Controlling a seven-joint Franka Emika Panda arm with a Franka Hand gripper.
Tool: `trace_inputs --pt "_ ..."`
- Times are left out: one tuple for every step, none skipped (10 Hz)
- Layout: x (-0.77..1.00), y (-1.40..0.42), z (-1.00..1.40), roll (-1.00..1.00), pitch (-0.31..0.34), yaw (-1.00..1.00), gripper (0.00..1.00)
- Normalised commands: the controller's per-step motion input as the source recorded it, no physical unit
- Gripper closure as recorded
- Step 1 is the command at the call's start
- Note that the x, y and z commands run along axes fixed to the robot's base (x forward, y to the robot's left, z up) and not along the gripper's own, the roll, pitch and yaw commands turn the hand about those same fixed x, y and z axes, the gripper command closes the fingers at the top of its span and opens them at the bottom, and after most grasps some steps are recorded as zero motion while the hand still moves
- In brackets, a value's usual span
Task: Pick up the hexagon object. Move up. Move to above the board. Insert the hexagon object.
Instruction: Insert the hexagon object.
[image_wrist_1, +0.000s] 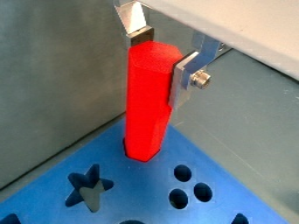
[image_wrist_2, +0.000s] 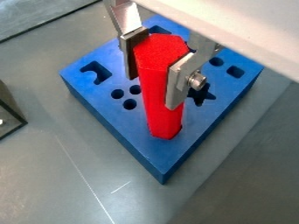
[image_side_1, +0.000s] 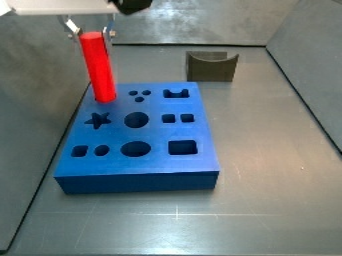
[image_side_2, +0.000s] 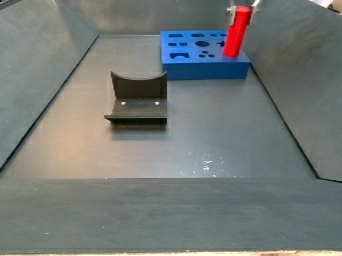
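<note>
The gripper (image_wrist_2: 160, 54) is closed on the upper end of the hexagon object (image_wrist_2: 162, 92), one silver finger plate pressed to each of two opposite sides, and the single red prism hangs upright straight below the fingers. In both wrist views its lower end sits at a corner of the board (image_wrist_2: 176, 153); in a wrist view (image_wrist_1: 149, 96) the base meets the blue top at a cutout, though how far it has gone in cannot be told. That close view shows only the corner of the board beneath the gripper, with a star cutout (image_wrist_1: 90, 189) and a few round holes beside the rod's foot. A side view (image_side_1: 96, 65) takes in the whole board (image_side_1: 134, 175) below the gripper: one blue block whose top carries about a dozen cutouts, among them one star (image_side_1: 98, 120), several circles and squares and one crown-like notch, with the rod standing at the far corner beside the star. Only the side views show the whole fixture (image_side_2: 135, 100), one dark bracket on the grey floor, well apart from the gripper and the board. In a side view (image_side_2: 238, 30) the rod rises above the far edge of the board (image_side_2: 201, 55), its top reaching the gripper (image_side_2: 245, 8) at the frame's edge.
</note>
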Motion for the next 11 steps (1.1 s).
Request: trace_inputs --pt "0.17 -0.52 -0.33 0.48 -0.077 0.00 1.00" --pt "0.14 -0.49 -0.47 0.39 -0.091 0.09 1.00" --pt "0.20 -0.50 -0.37 0.45 -0.040 0.16 1.00" --pt "0.16 -0.40 -0.37 0.38 -0.033 0.18 1.00" --pt "-0.02 -0.01 0.00 0.05 0.000 0.04 1.00" --pt "0.00 0.00 -0.42 0.00 -0.059 0.00 1.00" --pt "0.06 0.00 -1.00 0.05 -0.004 0.00 1.00" --pt "0.17 0.00 -1.00 0.04 0.000 -0.03 1.00" --pt "0.07 0.00 -0.21 -0.14 -0.061 0.00 1.00" --pt "0.03 0.00 -0.02 0.00 0.000 0.00 1.00" --pt "0.47 0.00 -0.24 0.00 0.069 0.14 1.00"
